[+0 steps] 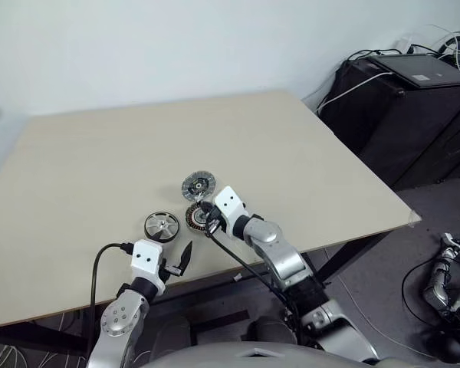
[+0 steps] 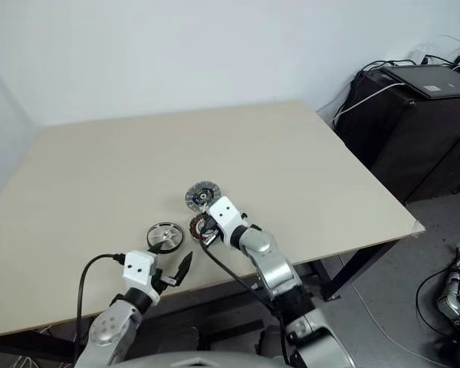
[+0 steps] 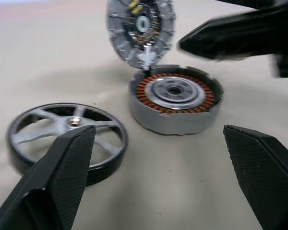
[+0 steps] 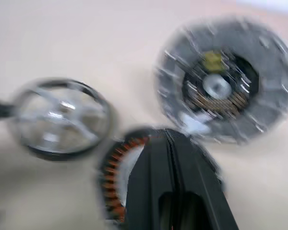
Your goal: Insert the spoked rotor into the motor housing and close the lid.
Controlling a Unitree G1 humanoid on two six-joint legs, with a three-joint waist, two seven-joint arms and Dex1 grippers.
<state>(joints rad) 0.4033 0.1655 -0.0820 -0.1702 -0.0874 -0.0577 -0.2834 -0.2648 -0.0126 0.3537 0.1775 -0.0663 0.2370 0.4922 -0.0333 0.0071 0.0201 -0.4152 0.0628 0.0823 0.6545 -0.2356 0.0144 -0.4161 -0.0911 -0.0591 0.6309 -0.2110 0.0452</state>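
Note:
The spoked rotor [image 1: 162, 225] lies flat on the table [image 1: 100, 153] near the front edge, a shiny wheel with a dark rim. To its right is the motor housing [image 1: 196, 217], its copper windings [image 3: 175, 96] facing up. The finned lid [image 1: 198, 185] with its dark hub sits just behind the housing and looks tilted up in the left wrist view. My right gripper [image 4: 170, 136] is shut with nothing in it and hovers over the housing. The left gripper [image 1: 178, 263] is open at the table's front edge, facing the rotor and housing, with nothing between its fingers [image 3: 62, 177].
A black cabinet [image 1: 402, 100] with cables on it stands beyond the table's right corner. More cables lie on the floor at the right. The table's front edge runs just under my left gripper.

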